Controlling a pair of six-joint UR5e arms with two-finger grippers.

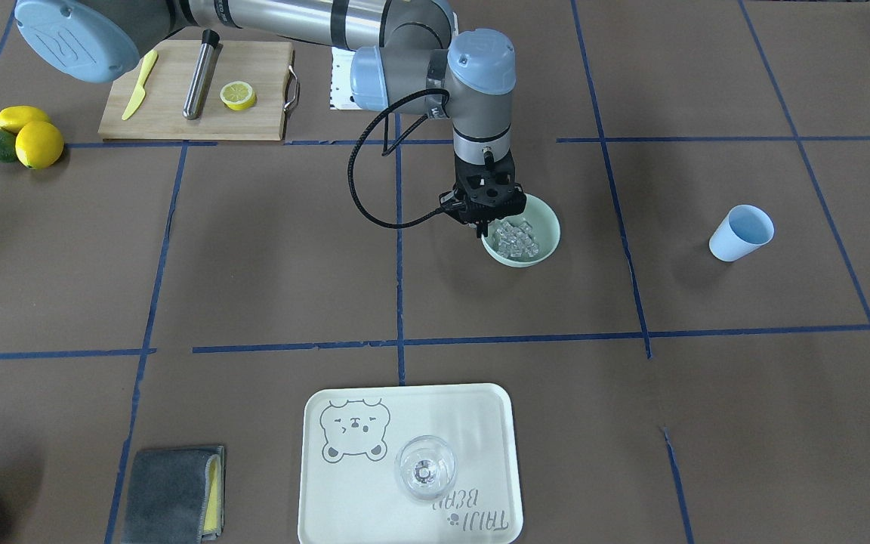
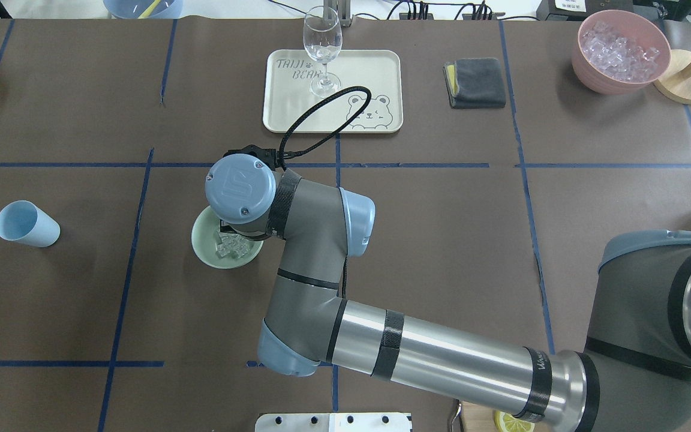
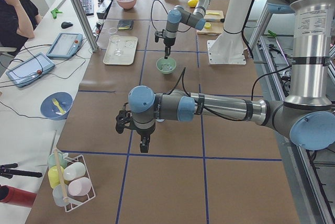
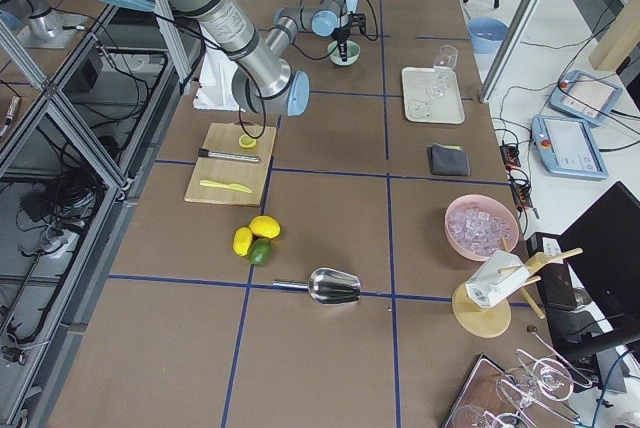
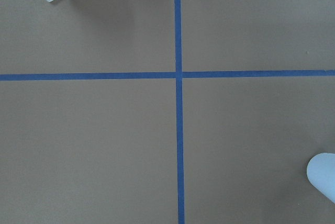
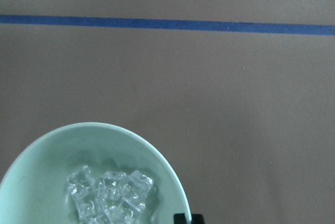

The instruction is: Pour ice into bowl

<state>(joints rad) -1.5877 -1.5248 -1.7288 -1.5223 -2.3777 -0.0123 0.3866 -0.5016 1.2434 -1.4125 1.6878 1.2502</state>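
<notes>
The mint-green bowl point(image 1: 548, 243) point(image 2: 206, 252) point(image 6: 47, 166) sits on the brown table with a heap of clear ice point(image 1: 518, 238) point(image 2: 233, 245) point(image 6: 110, 195) cubes inside it. My right arm reaches across, and its gripper point(image 1: 482, 229) point(image 6: 187, 217) points down over the bowl's rim, pinching it. In the overhead view the wrist hides it. The light blue cup point(image 1: 741, 233) point(image 2: 24, 224) point(image 5: 323, 174) stands apart, with no ice showing in it. My left gripper point(image 3: 144, 144) hangs over bare table near that cup; I cannot tell whether it is open or shut.
A cream tray point(image 1: 480, 423) holds a wine glass point(image 1: 425, 468). A grey cloth point(image 1: 171, 491) lies beside it. A cutting board point(image 1: 171, 113) with knife, metal rod and lemon half sits by lemons point(image 1: 35, 140). A pink bowl point(image 2: 618, 78) of ice stands at a far corner.
</notes>
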